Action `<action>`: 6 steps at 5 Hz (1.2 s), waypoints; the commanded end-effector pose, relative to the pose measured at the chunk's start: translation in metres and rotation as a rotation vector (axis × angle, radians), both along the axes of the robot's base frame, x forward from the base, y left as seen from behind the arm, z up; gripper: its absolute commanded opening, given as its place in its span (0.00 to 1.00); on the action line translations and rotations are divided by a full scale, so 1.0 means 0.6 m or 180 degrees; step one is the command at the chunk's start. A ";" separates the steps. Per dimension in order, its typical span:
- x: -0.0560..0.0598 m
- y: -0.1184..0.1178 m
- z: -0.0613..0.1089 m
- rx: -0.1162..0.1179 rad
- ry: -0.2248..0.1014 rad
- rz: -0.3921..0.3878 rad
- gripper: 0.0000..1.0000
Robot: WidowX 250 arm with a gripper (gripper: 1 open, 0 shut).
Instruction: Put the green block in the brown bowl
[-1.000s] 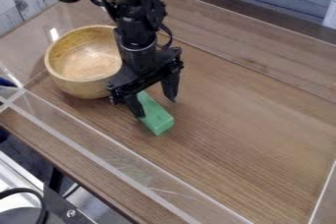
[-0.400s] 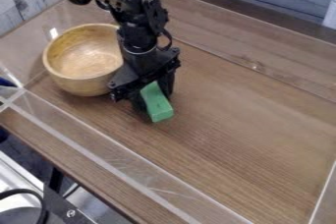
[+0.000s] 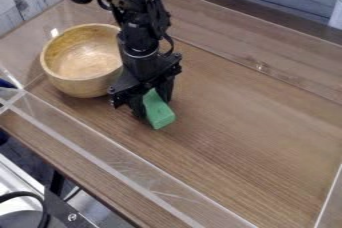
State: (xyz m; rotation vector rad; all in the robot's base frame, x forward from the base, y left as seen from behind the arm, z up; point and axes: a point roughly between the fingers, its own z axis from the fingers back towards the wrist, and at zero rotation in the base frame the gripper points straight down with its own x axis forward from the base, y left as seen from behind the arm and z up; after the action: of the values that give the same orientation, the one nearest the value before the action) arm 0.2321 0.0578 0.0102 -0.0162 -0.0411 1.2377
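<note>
The green block (image 3: 159,111) is held a little above the wooden table just right of the brown bowl (image 3: 78,62). My gripper (image 3: 144,91) points straight down over the block's far end. Its two black fingers (image 3: 119,98) stand apart, one on each side of the block. The block's far end is hidden under the gripper, and the fingers hold its sides. The block is off the table surface, between the fingers. The bowl's inside looks bare.
A clear plastic wall (image 3: 80,144) runs along the table's near edge. Bare wooden tabletop (image 3: 254,122) stretches to the right of the block. The arm's black links rise over the bowl's far side.
The gripper has come down around the block's far end, and its fingers now stand a little closer together. The block has been lifted from where it lay.
</note>
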 end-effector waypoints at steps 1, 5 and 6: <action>-0.008 -0.004 0.015 -0.0018 0.0080 -0.0028 0.00; -0.006 -0.006 0.052 -0.0053 0.0169 -0.0096 0.00; -0.004 -0.007 0.065 -0.0081 0.0185 -0.0124 0.00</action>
State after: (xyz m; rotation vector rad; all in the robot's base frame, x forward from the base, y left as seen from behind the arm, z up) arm 0.2180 0.0508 0.0349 0.0219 0.0945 1.2008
